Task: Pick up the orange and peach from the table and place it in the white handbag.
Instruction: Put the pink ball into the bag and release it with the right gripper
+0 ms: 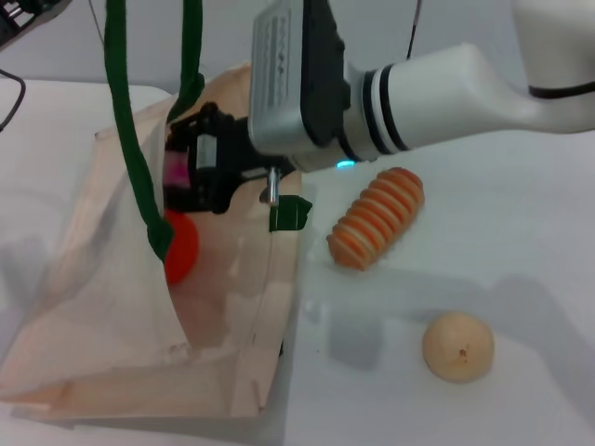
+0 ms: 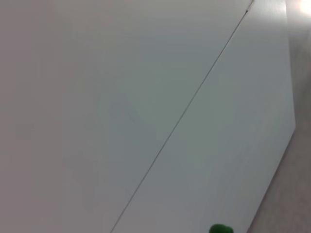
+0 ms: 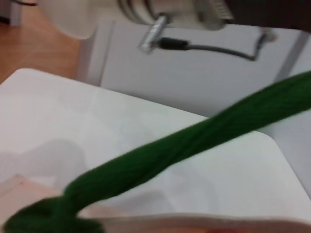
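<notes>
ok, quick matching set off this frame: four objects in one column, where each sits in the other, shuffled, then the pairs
Things:
1. orange
2. peach
3. ribbed orange-and-cream piece
4. beige round fruit

Places:
A. on the table, nearest the camera, right of the bag
B. inside the white handbag, beside a green strap
C. in the right gripper, over the bag opening
D. on the table under the right arm

Pairs: 1-B, 2-C, 3-D, 4-A

Right gripper (image 1: pixel 191 172) with the peach (image 1: pixel 176 170) inside the white handbag (image 1: pixel 102 316), above the orange (image 1: pixel 182 245).
</notes>
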You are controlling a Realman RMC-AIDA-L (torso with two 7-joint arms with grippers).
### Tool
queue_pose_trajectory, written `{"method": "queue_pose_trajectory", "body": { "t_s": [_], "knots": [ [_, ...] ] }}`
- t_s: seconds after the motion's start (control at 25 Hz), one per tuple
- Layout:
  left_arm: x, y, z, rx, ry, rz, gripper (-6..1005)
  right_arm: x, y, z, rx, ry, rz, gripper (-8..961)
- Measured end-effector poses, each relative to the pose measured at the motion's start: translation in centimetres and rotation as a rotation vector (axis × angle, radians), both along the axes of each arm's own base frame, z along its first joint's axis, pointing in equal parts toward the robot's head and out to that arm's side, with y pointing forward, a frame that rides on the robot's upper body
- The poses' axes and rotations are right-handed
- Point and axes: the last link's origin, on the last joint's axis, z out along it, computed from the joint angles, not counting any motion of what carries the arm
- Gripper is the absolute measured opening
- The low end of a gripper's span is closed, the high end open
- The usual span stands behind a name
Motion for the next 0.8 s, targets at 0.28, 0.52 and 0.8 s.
{"method": "queue_pose_trajectory", "body": {
  "t_s": [0.28,0.52,0.8],
  "knots": [
    [-0.4,-0.2,0.1,0.006,-0.005,0.013,128,0.4,-0.1,0.0,0.008,0.006,0.016,530],
    [-1.7,-1.0,0.6,0.030,-0.019,0.053,129,1.5,1.7,1.3,0.077,0.031,-0.062,778],
    [-2.5,-1.4,1.1,0.059,-0.027,0.081,129,5.7,4.6,4.9,0.189,0.066,-0.248,864]
  ]
}}
